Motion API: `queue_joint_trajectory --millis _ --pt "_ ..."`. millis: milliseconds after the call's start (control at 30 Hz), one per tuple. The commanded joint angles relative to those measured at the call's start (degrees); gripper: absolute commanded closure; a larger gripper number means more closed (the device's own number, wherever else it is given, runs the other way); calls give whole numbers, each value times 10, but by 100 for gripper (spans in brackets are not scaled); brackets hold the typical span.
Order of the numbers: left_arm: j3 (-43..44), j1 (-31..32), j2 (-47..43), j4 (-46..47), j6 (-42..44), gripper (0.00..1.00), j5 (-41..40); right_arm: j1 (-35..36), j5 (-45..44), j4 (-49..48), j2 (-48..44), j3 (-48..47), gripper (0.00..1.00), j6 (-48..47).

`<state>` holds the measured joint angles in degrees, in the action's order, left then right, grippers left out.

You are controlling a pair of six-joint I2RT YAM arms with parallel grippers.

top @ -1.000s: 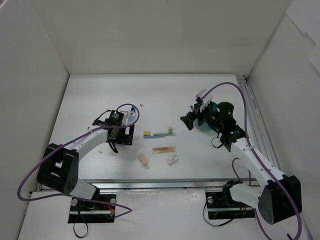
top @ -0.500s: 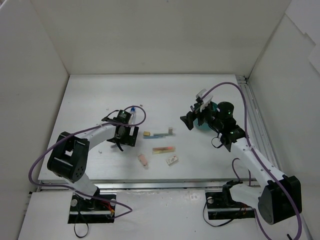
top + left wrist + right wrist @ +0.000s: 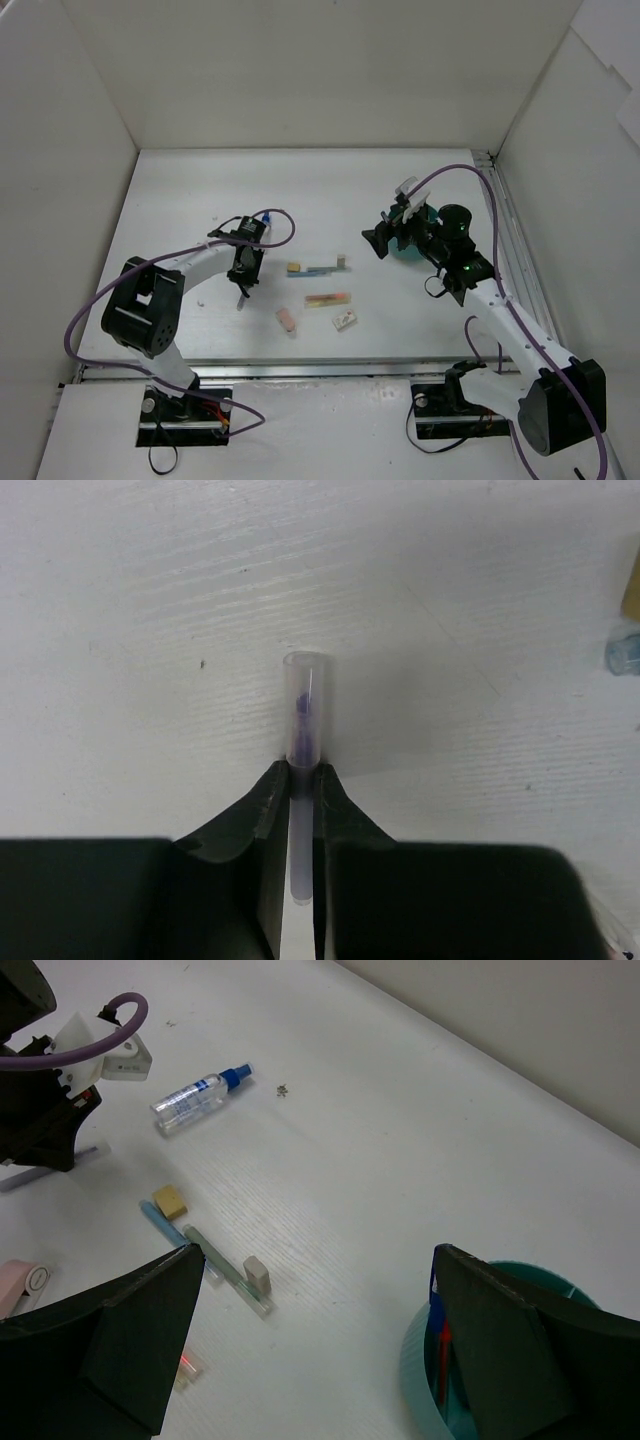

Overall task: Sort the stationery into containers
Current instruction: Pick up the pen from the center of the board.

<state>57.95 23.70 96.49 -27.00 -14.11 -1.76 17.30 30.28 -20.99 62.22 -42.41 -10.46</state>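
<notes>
My left gripper [image 3: 302, 768] is shut on a clear pen [image 3: 305, 705], which lies on the table and sticks out ahead of the fingertips. In the top view that gripper [image 3: 243, 290] is left of centre. My right gripper [image 3: 318, 1250] stands open over bare table with nothing between its fingers, next to the teal bowl [image 3: 420, 1360], which holds a blue and a red pen [image 3: 437, 1338]. Loose on the table lie a blue-capped bottle [image 3: 195, 1098], a tan cube [image 3: 170, 1201], a blue pen [image 3: 160, 1225], a grey-green pen [image 3: 225, 1270], a yellow-pink stick [image 3: 328, 299], a pink eraser [image 3: 287, 319] and a white eraser [image 3: 345, 320].
A small beige block [image 3: 258, 1273] rests against the grey-green pen. White walls close in the table at the back and both sides. The right arm [image 3: 470, 275] covers most of the teal bowl [image 3: 412, 250] in the top view.
The left gripper stood open and has closed on the clear pen, after shifting a little to the right. The right arm has stayed in place, open.
</notes>
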Motion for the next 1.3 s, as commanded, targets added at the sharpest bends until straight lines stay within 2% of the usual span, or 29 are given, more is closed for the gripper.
queue_joint_trajectory --millis 0,167,333,433,467,567,667,767,867,1033,1133,1200,1233,1267 --pt "1 5 -14 -13 -4 98 -18 3 -8 -41 -13 -17 2 11" --pt "34 5 -8 -17 -1 100 -9 2 -35 -43 -29 -10 2 26" --pt "110 22 -59 5 33 100 10 2 -106 -70 -60 14 2 90" --pt "126 40 -113 81 93 100 112 1 -113 -67 -54 10 2 144" --pt "124 45 -138 102 108 100 171 2 -103 -59 -53 3 2 155" --pt "109 66 -170 221 161 100 268 1 -86 -49 -52 -6 2 177" --pt "121 81 -166 266 183 100 324 4 -56 -128 -54 22 2 227" --pt "161 99 -138 276 204 100 341 19 -15 -191 -25 16 2 260" --pt "181 109 -119 292 205 100 367 47 -22 -196 5 -15 2 278" --pt "195 120 -97 300 192 100 345 83 -35 -236 43 -26 4 307" --pt "195 125 -97 301 189 100 351 98 -90 -241 59 -24 6 322" --pt "181 131 -106 317 186 100 353 102 -115 -242 72 -26 12 337" --pt "175 131 -111 323 183 100 354 106 -143 -243 77 -27 17 345" --pt "172 131 -113 332 182 100 354 108 -148 -244 81 -28 27 348"
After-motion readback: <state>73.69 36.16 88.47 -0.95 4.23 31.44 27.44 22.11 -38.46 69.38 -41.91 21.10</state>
